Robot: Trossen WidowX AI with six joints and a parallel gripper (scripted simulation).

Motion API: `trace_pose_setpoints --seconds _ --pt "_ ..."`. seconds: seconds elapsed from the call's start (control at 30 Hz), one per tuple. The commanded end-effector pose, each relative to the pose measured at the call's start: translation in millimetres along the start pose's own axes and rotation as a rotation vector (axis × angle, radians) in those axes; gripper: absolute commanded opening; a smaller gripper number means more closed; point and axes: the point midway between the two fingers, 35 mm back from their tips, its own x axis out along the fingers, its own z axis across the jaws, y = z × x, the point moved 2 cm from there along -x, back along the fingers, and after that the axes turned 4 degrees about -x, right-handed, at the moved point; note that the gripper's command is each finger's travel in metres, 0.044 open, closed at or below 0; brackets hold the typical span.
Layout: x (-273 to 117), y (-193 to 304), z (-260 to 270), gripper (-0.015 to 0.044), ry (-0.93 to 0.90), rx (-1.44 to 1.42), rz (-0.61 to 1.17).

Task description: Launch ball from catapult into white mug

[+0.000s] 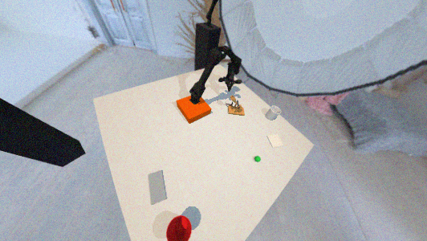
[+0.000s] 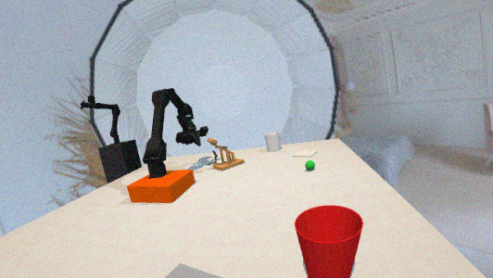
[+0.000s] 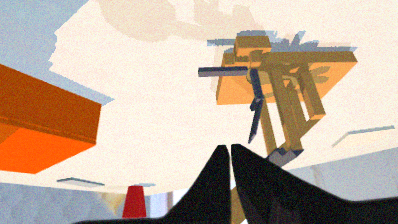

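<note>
The wooden catapult [image 1: 237,111] [image 2: 229,164] [image 3: 235,92] stands on the table beyond the robot's base. Its throwing arm [image 2: 212,141] is tilted up, with the end high on the robot's side. My gripper [image 1: 229,89] [image 2: 199,143] [image 3: 228,152] is shut and empty, above the table close to that raised end. The white mug [image 1: 272,113] [image 2: 272,142] stands upright past the catapult; its inside cannot be made out. A green ball [image 1: 258,159] [image 2: 309,165] lies on the table. No ball can be made out on the catapult.
The orange base block [image 1: 193,108] [image 2: 159,187] [image 3: 50,145] is beside the catapult. A pale square [image 1: 275,140] [image 2: 305,153] lies near the mug. A red cup [image 1: 178,230] [image 2: 329,250] [image 3: 134,202] and a grey slab [image 1: 157,187] [image 2: 190,272] are at the table's far end from the catapult.
</note>
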Motion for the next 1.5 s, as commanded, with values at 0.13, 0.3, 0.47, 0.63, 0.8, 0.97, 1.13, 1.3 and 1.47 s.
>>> trace_pose_setpoints --seconds 0.13,0.3,0.47,0.63,0.8,0.97,1.13,1.3,1.47 --pt "5 0 -15 0.0184 -0.014 0.102 -0.062" --pt "4 4 -37 0.0315 -0.02 0.239 -0.147" --pt "3 11 -61 0.044 -0.024 0.387 -0.234" --pt "2 21 -86 0.044 -0.025 0.534 -0.321" --pt "1 34 -111 0.044 -0.022 0.682 -0.407" --pt "1 51 -137 0.044 -0.016 0.828 -0.494" --pt "2 71 -162 0.044 -0.006 0.974 -0.582" --pt "2 95 -186 0.044 0.009 1.117 -0.671" --pt "3 123 -209 0.044 0.031 1.258 -0.762"
